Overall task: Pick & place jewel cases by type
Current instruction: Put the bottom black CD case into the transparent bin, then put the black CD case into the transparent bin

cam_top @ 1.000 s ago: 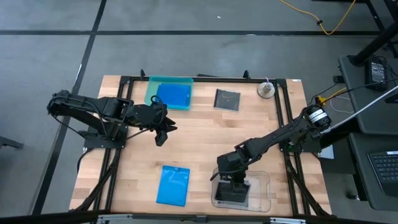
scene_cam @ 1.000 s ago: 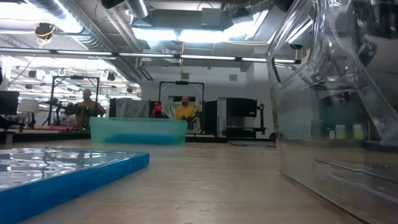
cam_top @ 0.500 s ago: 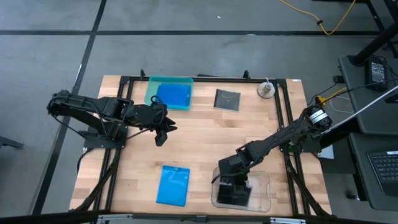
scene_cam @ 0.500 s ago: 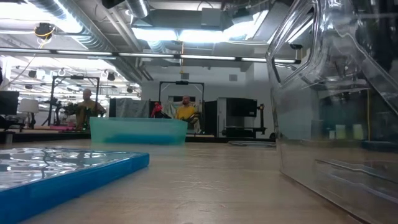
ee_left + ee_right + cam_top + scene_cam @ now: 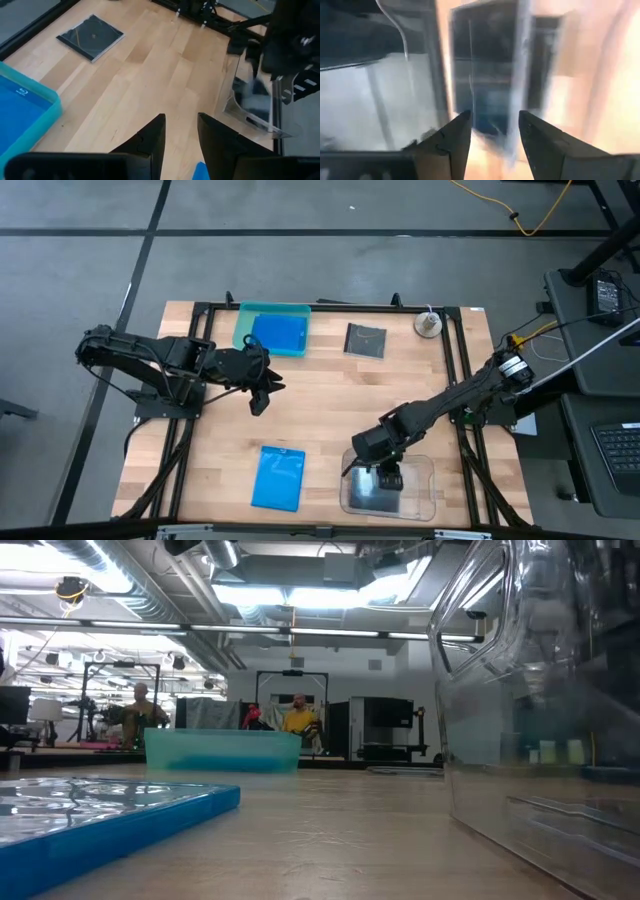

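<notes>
The right gripper [image 5: 388,477] hangs over the clear tray [image 5: 425,498], fingers apart, with a dark case [image 5: 487,85] probably lying inside, just ahead. The left gripper [image 5: 262,395] waits, fingers slightly apart.

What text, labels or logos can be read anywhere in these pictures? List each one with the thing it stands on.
No word can be read in full.
A small white Blu-ray-style logo stands on the blue case in the teal tray, in the left wrist view; its letters are too small to read.
The dark square case on the table shows no legible print.
The blue case near the front edge shows none either.
</notes>
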